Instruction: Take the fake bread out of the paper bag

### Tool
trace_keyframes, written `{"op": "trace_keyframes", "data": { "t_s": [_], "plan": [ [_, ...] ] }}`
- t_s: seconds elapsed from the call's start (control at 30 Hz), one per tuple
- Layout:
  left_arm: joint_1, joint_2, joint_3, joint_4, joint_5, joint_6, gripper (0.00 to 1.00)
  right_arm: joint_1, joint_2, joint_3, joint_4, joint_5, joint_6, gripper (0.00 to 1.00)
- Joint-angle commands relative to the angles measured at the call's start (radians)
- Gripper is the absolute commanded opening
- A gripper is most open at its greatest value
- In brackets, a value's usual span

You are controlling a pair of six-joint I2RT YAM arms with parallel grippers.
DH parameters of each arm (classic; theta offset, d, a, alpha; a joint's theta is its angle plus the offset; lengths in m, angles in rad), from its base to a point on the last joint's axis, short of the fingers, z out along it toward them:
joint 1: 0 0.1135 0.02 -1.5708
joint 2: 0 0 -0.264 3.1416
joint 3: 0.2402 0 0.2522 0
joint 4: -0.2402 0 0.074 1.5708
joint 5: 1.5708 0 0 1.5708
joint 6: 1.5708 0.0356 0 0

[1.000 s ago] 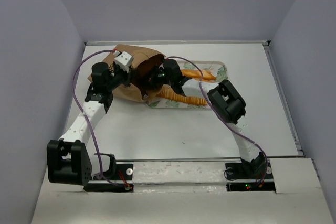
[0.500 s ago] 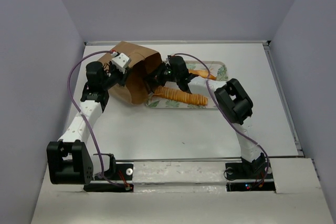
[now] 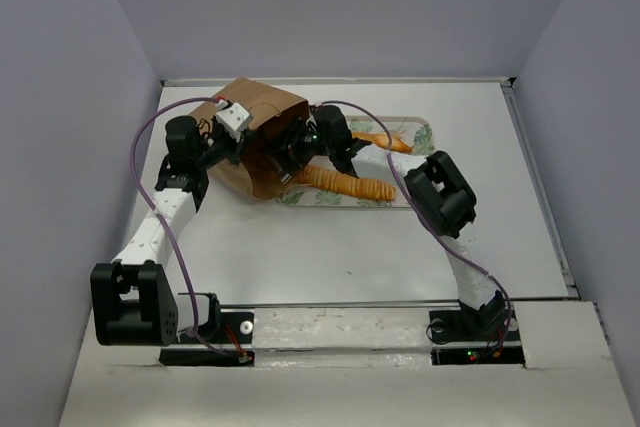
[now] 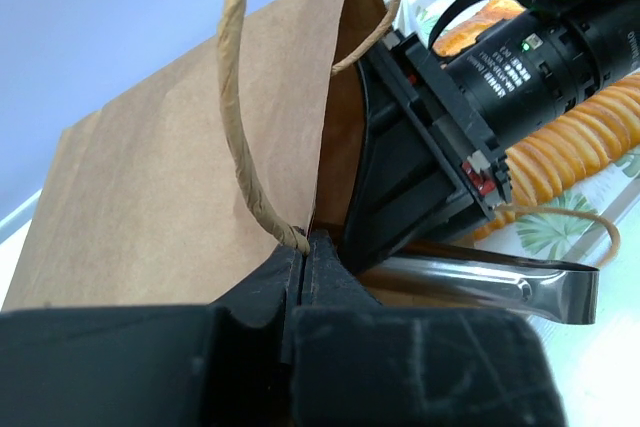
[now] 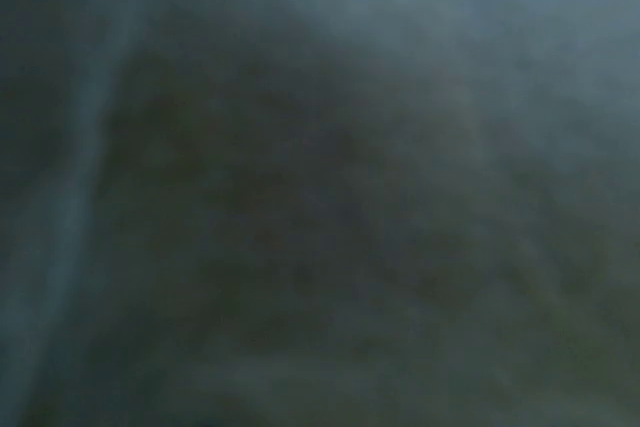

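Near the far-left corner, the left gripper (image 4: 303, 250) pinches the rim of the brown kraft-paper bag (image 3: 262, 113). The right gripper (image 3: 287, 151) is inside it, and I cannot tell how wide it is.

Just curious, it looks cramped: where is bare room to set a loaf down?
The widest bare table lies in front of the paper bag and tray, between the left arm and right arm. A smaller patch lies right of the tray. Crowded: the bag's mouth, around the fake bread.
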Motion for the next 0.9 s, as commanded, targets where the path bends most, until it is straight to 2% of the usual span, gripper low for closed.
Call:
{"op": "trace_keyframes", "data": {
  "t_s": [0.0,0.13,0.4,0.57,0.87],
  "plan": [
    [-0.011,-0.001,0.050,0.084,0.057,-0.006,0.00,0.018,0.042,0.087,0.029,-0.055,0.043,0.46],
    [-0.020,-0.014,0.027,0.080,0.071,-0.005,0.00,0.027,0.093,0.153,0.024,-0.066,0.057,0.49],
    [-0.026,-0.020,0.028,0.055,0.097,0.026,0.00,0.027,0.096,0.136,-0.022,0.002,0.061,0.51],
    [-0.026,-0.027,0.036,0.006,0.158,0.050,0.00,0.027,0.114,0.185,-0.089,0.017,0.034,0.53],
    [-0.029,-0.032,0.051,-0.088,0.235,0.113,0.00,0.027,0.165,0.231,-0.103,0.026,0.043,0.55]
  ]
}}
